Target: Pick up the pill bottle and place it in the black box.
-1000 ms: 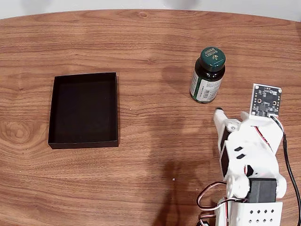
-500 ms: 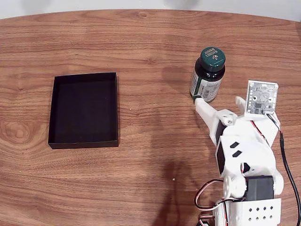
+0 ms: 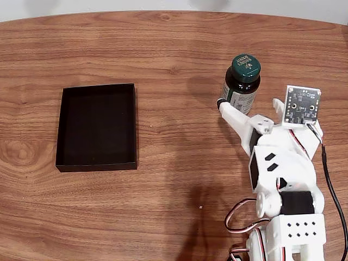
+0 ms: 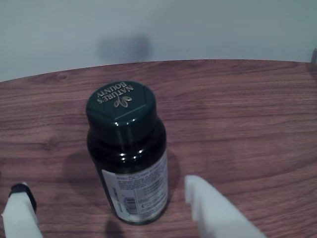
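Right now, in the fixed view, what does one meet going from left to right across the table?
black box → pill bottle → small circuit board on the arm

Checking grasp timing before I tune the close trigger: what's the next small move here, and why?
Probably ease forward a little more, then close. In the wrist view the pill bottle stands upright between the two open fingers, but only their tips flank its base. In the fixed view the gripper sits at the bottle's near side, with the black box far off to the left.
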You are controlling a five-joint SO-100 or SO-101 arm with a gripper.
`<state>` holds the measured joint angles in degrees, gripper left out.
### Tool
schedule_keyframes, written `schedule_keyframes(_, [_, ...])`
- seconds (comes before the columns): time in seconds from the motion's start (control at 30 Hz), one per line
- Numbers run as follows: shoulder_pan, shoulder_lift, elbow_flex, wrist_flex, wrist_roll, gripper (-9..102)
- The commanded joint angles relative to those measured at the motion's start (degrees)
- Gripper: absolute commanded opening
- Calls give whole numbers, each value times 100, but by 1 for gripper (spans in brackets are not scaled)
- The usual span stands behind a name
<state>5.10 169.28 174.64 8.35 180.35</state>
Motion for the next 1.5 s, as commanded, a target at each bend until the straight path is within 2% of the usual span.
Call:
schedule_keyframes(0.0, [-62,-290,-105,-536,-53,37])
schedule_keyframes(0.63, [53,-2470,-290,-2496,9,39])
schedule_keyframes(0.9, [299,-3278,-782,-2769,-114,39])
schedule_keyframes(1.47, [114,-4676,-1477,-3296,-158,39])
